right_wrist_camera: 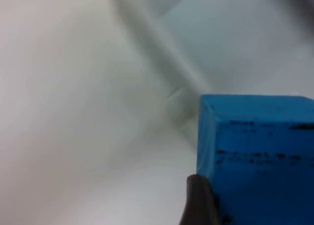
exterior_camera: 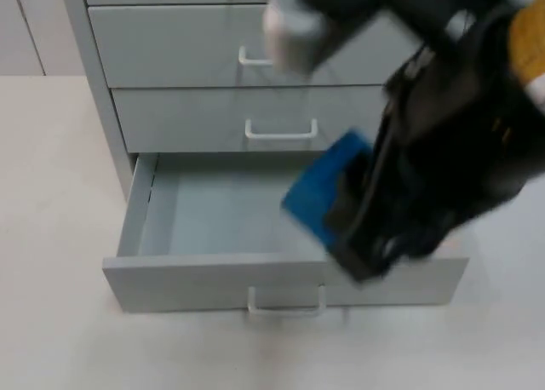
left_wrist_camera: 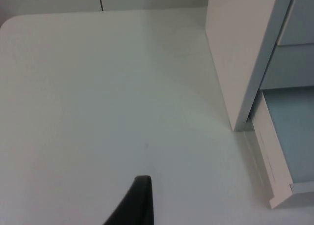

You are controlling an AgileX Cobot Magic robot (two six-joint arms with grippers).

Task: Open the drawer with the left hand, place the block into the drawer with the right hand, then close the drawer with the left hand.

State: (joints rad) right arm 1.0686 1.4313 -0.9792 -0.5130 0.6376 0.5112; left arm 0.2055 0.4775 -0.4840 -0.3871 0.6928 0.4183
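1. block (exterior_camera: 319,190): blue, square-edged, with dark scuff marks on the face seen in the right wrist view (right_wrist_camera: 255,151). gripped by the right hand, raised above the right part of the open drawer's tray, not resting on it.
2. right hand (exterior_camera: 362,237): black, fingers closed on the block, one fingertip (right_wrist_camera: 198,200) against the block's lower corner. the arm comes down from the upper right and hangs over the drawer's right end and front panel.
3. drawer (exterior_camera: 213,275): lowest of the visible stack, pulled out toward the camera. pale grey-blue floor, light grey walls, white loop handle (exterior_camera: 285,303) at the middle of the front panel. the interior that shows holds nothing; its right end is covered by the right arm.
4. cabinet (exterior_camera: 98,75): light grey, standing on the worktop. three shut drawers (exterior_camera: 187,117) above the open one, the lower two each with a white loop handle.
5. left hand: waits off to the cabinet's left side, over bare worktop; one black fingertip (left_wrist_camera: 135,203) can be seen, and whether the fingers are open or closed cannot be told. the cabinet's side wall (left_wrist_camera: 235,53) and the open drawer's corner (left_wrist_camera: 277,185) lie beside it.
6. worktop (exterior_camera: 51,237): white, carrying the cabinet.
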